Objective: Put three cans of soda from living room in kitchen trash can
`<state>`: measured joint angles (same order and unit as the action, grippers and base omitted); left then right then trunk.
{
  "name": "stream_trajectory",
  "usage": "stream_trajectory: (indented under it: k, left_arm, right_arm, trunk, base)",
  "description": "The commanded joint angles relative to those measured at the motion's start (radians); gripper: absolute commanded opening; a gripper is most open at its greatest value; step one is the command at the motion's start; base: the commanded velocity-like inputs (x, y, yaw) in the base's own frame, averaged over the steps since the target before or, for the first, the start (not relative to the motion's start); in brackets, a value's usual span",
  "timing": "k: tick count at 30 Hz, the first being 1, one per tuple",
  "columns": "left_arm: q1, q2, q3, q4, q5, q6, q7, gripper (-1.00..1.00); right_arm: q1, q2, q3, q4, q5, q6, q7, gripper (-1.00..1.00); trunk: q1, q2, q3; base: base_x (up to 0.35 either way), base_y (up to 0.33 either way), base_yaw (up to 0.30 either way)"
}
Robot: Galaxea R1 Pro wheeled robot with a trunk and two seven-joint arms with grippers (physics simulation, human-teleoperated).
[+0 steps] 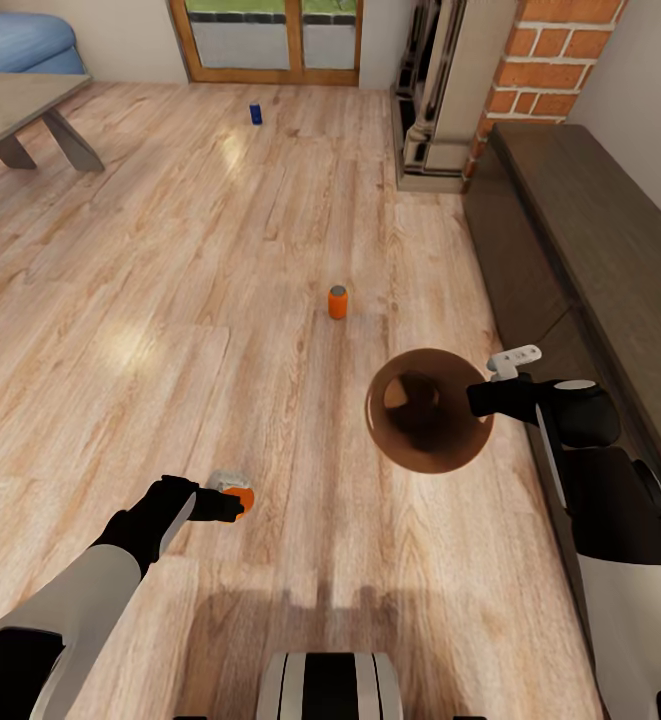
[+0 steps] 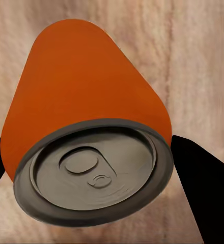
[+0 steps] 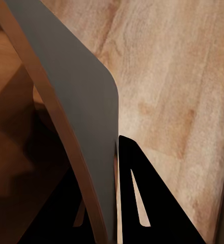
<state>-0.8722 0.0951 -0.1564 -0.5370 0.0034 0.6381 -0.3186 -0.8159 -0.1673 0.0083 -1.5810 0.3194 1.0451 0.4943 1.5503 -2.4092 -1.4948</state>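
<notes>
Left tool clamps orange can; right tool pinches bin rim.

One orange can is sitting clamped in the left gripper; another orange can and the blue can are standing on the floor; the right gripper is holding the copper-lined bin by its rim.

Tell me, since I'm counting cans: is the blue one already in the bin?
No, the blue can stands on the floor near the glass doors.
</notes>
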Motion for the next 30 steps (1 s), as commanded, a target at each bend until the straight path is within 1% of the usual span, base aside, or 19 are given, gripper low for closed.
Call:
stream_trajectory:
  k: [1, 10, 12, 14, 17, 19, 20, 21, 22, 23, 26, 27, 28, 29, 30]
  left_arm:
    - [0.000, 0.000, 0.000, 0.000, 0.000, 0.000, 0.000, -1.00]
    - [0.000, 0.000, 0.000, -0.001, -0.002, 0.001, 0.000, -1.00]
    - [0.000, 0.001, -0.001, -0.002, -0.002, 0.023, -0.001, -1.00]
    - [0.000, 0.001, -0.001, -0.002, 0.000, 0.030, -0.002, -1.00]
    - [-0.002, 0.005, 0.000, -0.002, 0.002, 0.047, -0.012, -1.00]
    - [-0.013, 0.010, 0.000, -0.025, 0.003, 0.103, -0.055, -1.00]
    - [-0.032, 0.014, 0.001, -0.068, 0.003, 0.149, -0.105, -1.00]
    - [-0.047, 0.021, 0.001, -0.103, 0.002, 0.180, -0.141, -1.00]
    - [-0.055, 0.028, 0.001, -0.121, 0.002, 0.195, -0.159, -1.00]
    - [-0.079, 0.062, 0.003, -0.173, 0.003, 0.231, -0.215, -1.00]
    - [-0.099, 0.103, 0.004, -0.216, 0.004, 0.256, -0.281, -1.00]
    - [-0.119, 0.127, 0.005, -0.238, 0.003, 0.267, -0.323, -1.00]
    - [-0.129, 0.136, 0.005, -0.246, 0.003, 0.271, -0.342, -1.00]
    - [-0.153, 0.154, 0.006, -0.262, 0.002, 0.278, -0.385, -1.00]
    - [-0.162, 0.161, 0.007, -0.268, 0.002, 0.281, -0.403, -1.00]
  right_arm:
    - [0.000, 0.003, 0.001, 0.000, -0.011, 0.002, 0.006, -1.00]
    - [0.003, 0.011, 0.004, 0.001, -0.017, 0.002, 0.006, -1.00]
    - [0.004, 0.013, 0.005, 0.001, -0.018, 0.002, 0.006, -1.00]
    - [0.004, 0.014, 0.009, 0.001, -0.018, 0.002, 0.006, -1.00]
    - [0.004, 0.015, 0.028, 0.001, -0.018, 0.002, 0.006, -1.00]
    - [0.004, 0.015, 0.040, 0.001, -0.018, 0.002, 0.006, -1.00]
    - [0.004, 0.015, 0.044, 0.001, -0.020, 0.002, 0.006, -1.00]
    - [0.004, 0.015, 0.046, 0.001, -0.022, 0.002, 0.006, -1.00]
    - [0.004, 0.015, 0.046, 0.001, -0.023, 0.002, 0.006, -1.00]
    - [0.004, 0.016, 0.048, 0.001, -0.025, 0.002, 0.007, -1.00]
    - [0.004, 0.018, 0.049, 0.001, -0.027, 0.002, 0.007, -1.00]
    - [0.005, 0.019, 0.050, 0.001, -0.028, 0.002, 0.007, -1.00]
    - [0.005, 0.019, 0.050, 0.001, -0.028, 0.002, 0.007, -1.00]
    - [0.005, 0.020, 0.052, 0.001, -0.029, 0.002, 0.007, -1.00]
    - [0.006, 0.019, 0.052, 0.001, -0.028, 0.002, 0.007, -1.00]
  trunk:
    - [-0.004, 0.007, 0.003]
    - [-0.038, 0.070, 0.031]
    - [-0.046, 0.084, 0.038]
    - [-0.054, 0.098, 0.044]
    - [-0.065, 0.119, 0.053]
    - [-0.073, 0.133, 0.060]
    - [-0.077, 0.140, 0.063]
    - [-0.081, 0.147, 0.066]
    - [-0.084, 0.154, 0.069]
    - [-0.088, 0.161, 0.072]
    - [-0.100, 0.182, 0.082]
    - [-0.104, 0.189, 0.085]
    - [-0.107, 0.196, 0.088]
    - [-0.107, 0.196, 0.088]
    - [-0.107, 0.196, 0.088]
  base:
    - [0.000, 0.000, 0.000]
    - [0.000, 0.000, 0.000]
    - [0.000, 0.000, 0.000]
    - [0.000, 0.000, 0.000]
    - [0.000, 0.000, 0.000]
    - [0.000, 0.000, 0.000]
    - [0.000, 0.000, 0.000]
    - [0.000, 0.000, 0.000]
    - [0.000, 0.000, 0.000]
    - [0.000, 0.000, 0.000]
    - [0.000, 0.000, 0.000]
    - [0.000, 0.000, 0.000]
    - [0.000, 0.000, 0.000]
    - [0.000, 0.000, 0.000]
    - [0.000, 0.000, 0.000]
